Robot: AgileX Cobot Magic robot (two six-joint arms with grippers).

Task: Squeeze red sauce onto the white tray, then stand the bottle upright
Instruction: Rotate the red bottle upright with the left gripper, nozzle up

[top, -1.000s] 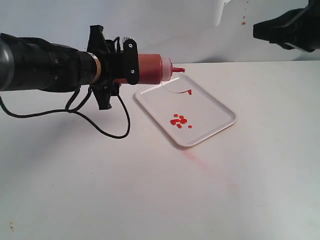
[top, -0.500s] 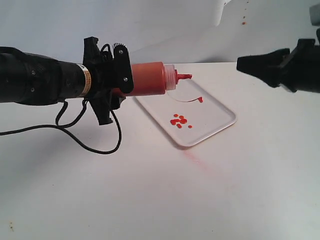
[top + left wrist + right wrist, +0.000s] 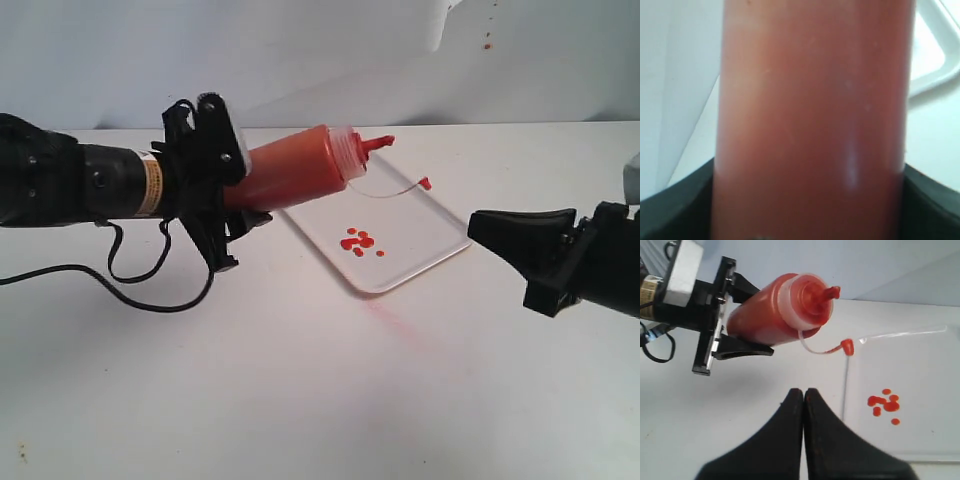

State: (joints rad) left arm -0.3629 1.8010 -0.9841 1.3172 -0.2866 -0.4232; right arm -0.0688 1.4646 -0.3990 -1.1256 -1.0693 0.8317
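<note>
My left gripper (image 3: 232, 182) is shut on the bottle (image 3: 295, 170), holding it almost level above the table with its nozzle (image 3: 377, 144) tipped slightly up. Its tethered tip cover (image 3: 425, 183) dangles over the white tray (image 3: 437, 230). Several round drops of red sauce (image 3: 357, 241) lie on the tray. The bottle (image 3: 812, 120) fills the left wrist view. My right gripper (image 3: 475, 225) hovers shut and empty to the right of the tray, pointing at it. In the right wrist view its fingertips (image 3: 803, 391) touch, with the bottle (image 3: 775, 310) and the drops (image 3: 885, 404) beyond them.
A faint red smear (image 3: 400, 322) stains the white table just in front of the tray. A black cable (image 3: 150, 290) hangs in the air under the left arm. Small red specks (image 3: 486, 44) mark the back wall.
The left gripper has tilted the bottle's nozzle upward. The right arm has come down from the upper right to hover beside the tray.
</note>
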